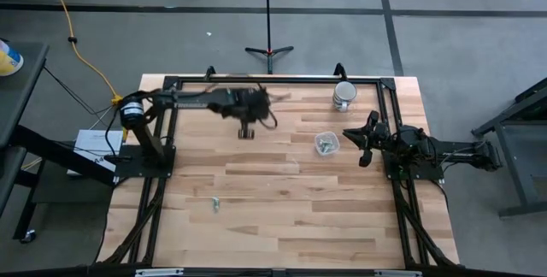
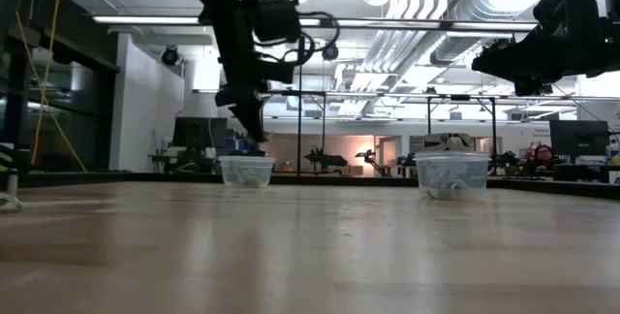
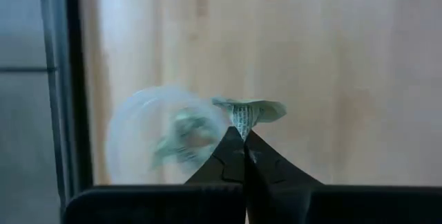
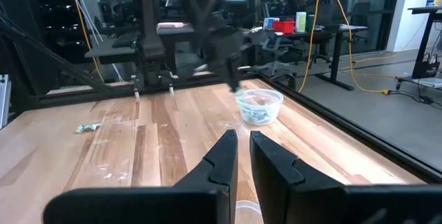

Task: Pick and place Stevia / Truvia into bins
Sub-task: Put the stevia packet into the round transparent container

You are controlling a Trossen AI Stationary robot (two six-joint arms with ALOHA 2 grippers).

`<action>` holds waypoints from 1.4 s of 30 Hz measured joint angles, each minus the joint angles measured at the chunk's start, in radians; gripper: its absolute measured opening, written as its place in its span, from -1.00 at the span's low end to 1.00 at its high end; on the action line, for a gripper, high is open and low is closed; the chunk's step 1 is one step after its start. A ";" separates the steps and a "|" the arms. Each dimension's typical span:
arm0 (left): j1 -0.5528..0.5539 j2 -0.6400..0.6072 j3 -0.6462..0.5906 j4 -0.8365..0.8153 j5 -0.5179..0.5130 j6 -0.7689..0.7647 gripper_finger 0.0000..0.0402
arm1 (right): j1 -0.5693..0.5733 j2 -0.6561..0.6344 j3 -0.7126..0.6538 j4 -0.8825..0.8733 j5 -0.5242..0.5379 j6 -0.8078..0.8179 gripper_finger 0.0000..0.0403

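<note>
A Stevia packet (image 3: 250, 110) is pinched at its middle between the closed fingers of the left gripper (image 3: 243, 135), its two ends drooping to either side, and it hangs beside and above the far cup (image 3: 164, 138), which already holds a few packets. It looks almost weightless, thin and limp, so it should fold wherever it is nipped; a pinch across the middle or along a raised edge seems best, and paper this light may cling to a finger on release. One more loose packet (image 1: 216, 202) lies alone on the desk (image 1: 282, 217), well apart from both cups, and a second cup (image 1: 326, 144) with packets in it stands near the right gripper (image 1: 364, 146), which waits at the desk's right side with its fingers only slightly apart, holding nothing. A metal mug (image 1: 344, 95) sits beyond. Only the left wrist view shows the held packet; from overhead the blurred arm hides both it and the far cup, while the low view shows both cups standing on the desk.
</note>
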State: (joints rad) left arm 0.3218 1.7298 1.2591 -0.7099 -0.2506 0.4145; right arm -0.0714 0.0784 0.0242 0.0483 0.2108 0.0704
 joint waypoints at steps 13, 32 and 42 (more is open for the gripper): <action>0.224 0.002 0.006 -0.002 0.068 0.023 -0.26 | 0.000 0.000 0.000 -0.003 0.000 -0.026 -0.84; -0.368 -0.097 -0.077 -0.472 0.328 -0.993 0.14 | 0.000 0.000 0.000 -0.013 -0.003 -0.023 -0.84; -0.620 -0.097 -0.113 -0.393 0.300 -1.670 0.14 | 0.000 0.000 0.000 -0.014 -0.021 -0.022 -0.84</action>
State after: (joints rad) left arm -0.2983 1.6325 1.1458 -1.1034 0.0499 -1.2559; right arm -0.0712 0.0784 0.0242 0.0338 0.1899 0.0483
